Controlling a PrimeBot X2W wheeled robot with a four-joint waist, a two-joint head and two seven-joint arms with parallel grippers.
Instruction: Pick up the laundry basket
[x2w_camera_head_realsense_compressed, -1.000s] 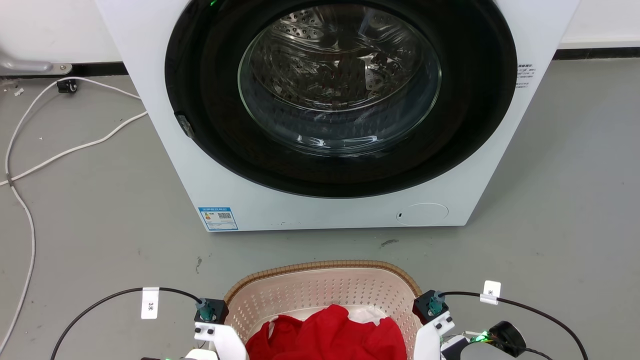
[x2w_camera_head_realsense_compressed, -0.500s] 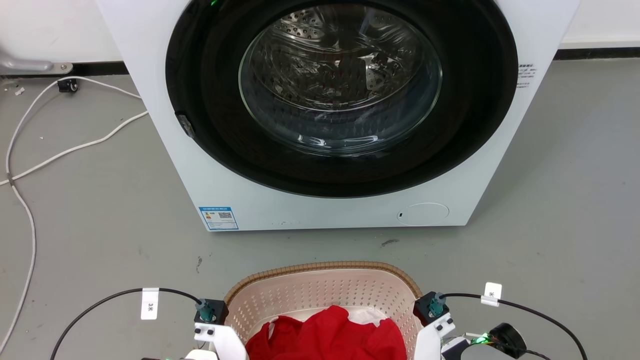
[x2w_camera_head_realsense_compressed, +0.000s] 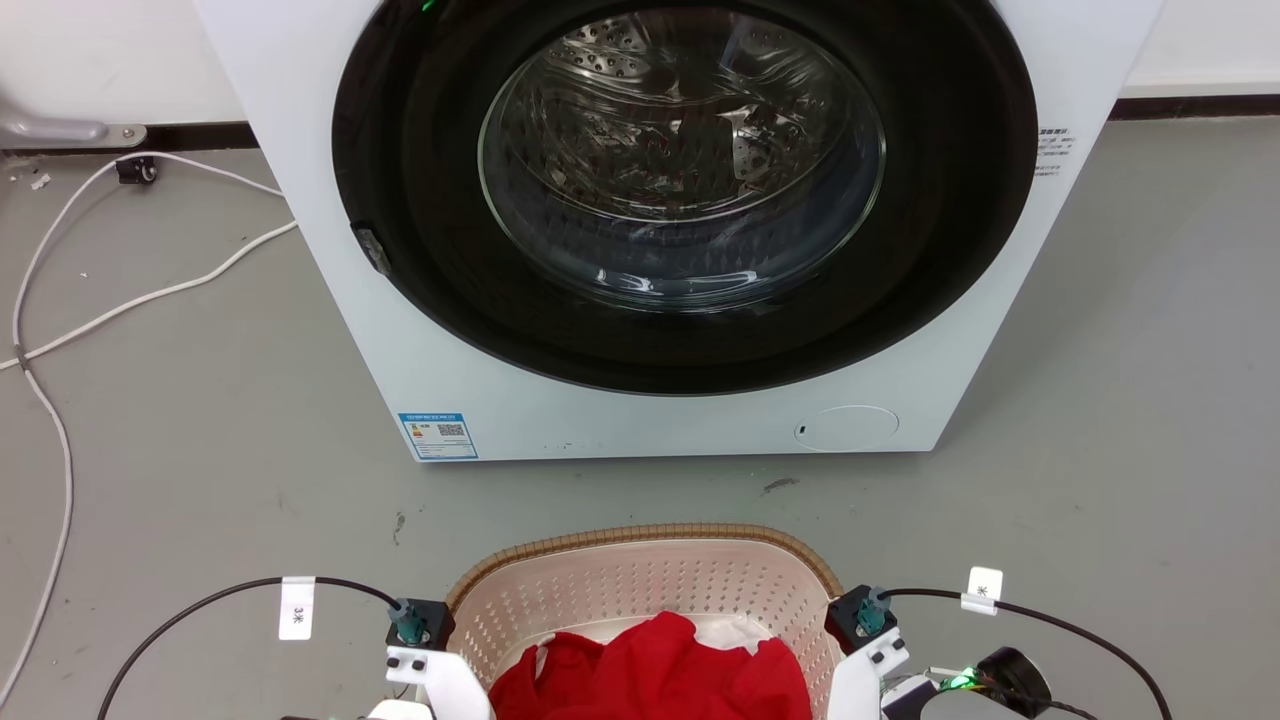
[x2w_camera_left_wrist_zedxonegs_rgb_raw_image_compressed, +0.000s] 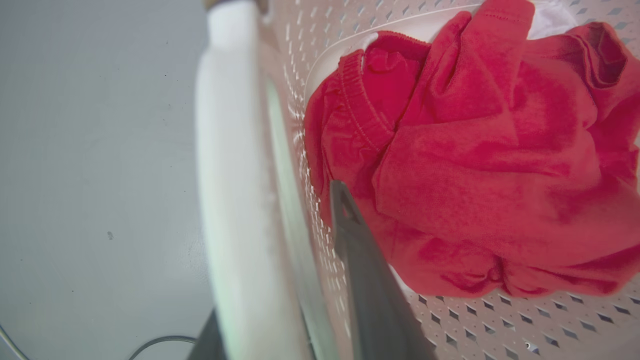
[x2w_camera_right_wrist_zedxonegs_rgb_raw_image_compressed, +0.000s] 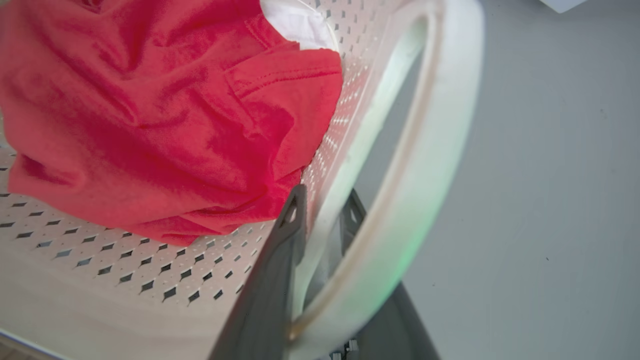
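The laundry basket (x2w_camera_head_realsense_compressed: 645, 580), pale pink with perforated walls and a brown woven rim, sits at the bottom centre of the head view with red clothes (x2w_camera_head_realsense_compressed: 655, 675) in it. My left wrist (x2w_camera_head_realsense_compressed: 420, 628) and right wrist (x2w_camera_head_realsense_compressed: 866, 612) flank its two sides. In the left wrist view my left gripper (x2w_camera_left_wrist_zedxonegs_rgb_raw_image_compressed: 280, 250) straddles the white side handle (x2w_camera_left_wrist_zedxonegs_rgb_raw_image_compressed: 230, 175), one finger inside the wall and one outside. My right gripper (x2w_camera_right_wrist_zedxonegs_rgb_raw_image_compressed: 325, 195) clamps the basket wall beneath the other white handle (x2w_camera_right_wrist_zedxonegs_rgb_raw_image_compressed: 430, 165), one finger inside by the red clothes (x2w_camera_right_wrist_zedxonegs_rgb_raw_image_compressed: 150, 115).
A white front-loading washer (x2w_camera_head_realsense_compressed: 680, 420) with its round glass door (x2w_camera_head_realsense_compressed: 680, 160) shut stands just beyond the basket on the grey floor (x2w_camera_head_realsense_compressed: 1100, 450). White cables (x2w_camera_head_realsense_compressed: 60, 330) trail across the floor at the left. Black cables (x2w_camera_head_realsense_compressed: 220, 590) loop from both wrists.
The basket and both wrists sit a few pixels lower in the head view. The washer has barely shifted.
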